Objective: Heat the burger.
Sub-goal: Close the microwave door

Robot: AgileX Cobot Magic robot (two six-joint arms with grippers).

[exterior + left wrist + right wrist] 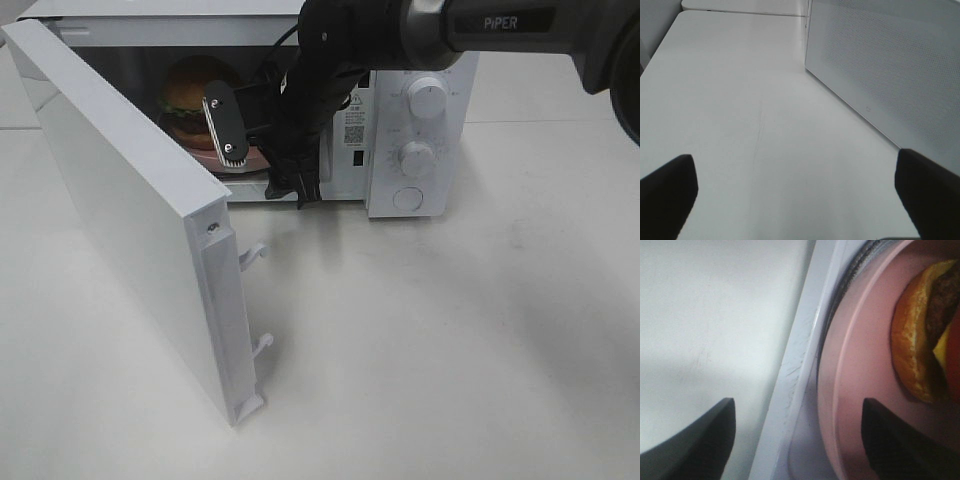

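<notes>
Round burger (pixel 190 100) (glossy golden-brown bun, frilly green lettuce, dark patty) sits inside the boxy white microwave (pixel 450 130) on a flat pink plate (pixel 252 160), just beyond the tips of the right claw (pixel 262 165). Right wrist view: burger (pixel 917 340) is ahead of the right claw (pixel 797 405), offset toward one finger, with no contact with either finger. The plate (pixel 860 365) rim and the microwave's white front sill (pixel 800 365) run through the gap between the fingers. The jaws are spread wide and hold nothing. One dark finger is over the plate, the other over the bare white tabletop (pixel 715 315) outside the sill. From the high camera the black arm (pixel 480 30) marked PIPER comes in from the claw's rear, across the microwave front. Two round white knobs (pixel 428 97) and a round button (pixel 408 198) are just to the arm's side. The white microwave door (pixel 130 220) is swung fully open on the claw's other side, latch hooks showing at its free end. Left claw (pixel 795 165) has its fingers as far apart as they go, nothing between them, hovering over plain tabletop (pixel 740 100). A white panel with fine dotted mesh (pixel 880 65) stands ahead of it and to one side, well clear of both fingers.
</notes>
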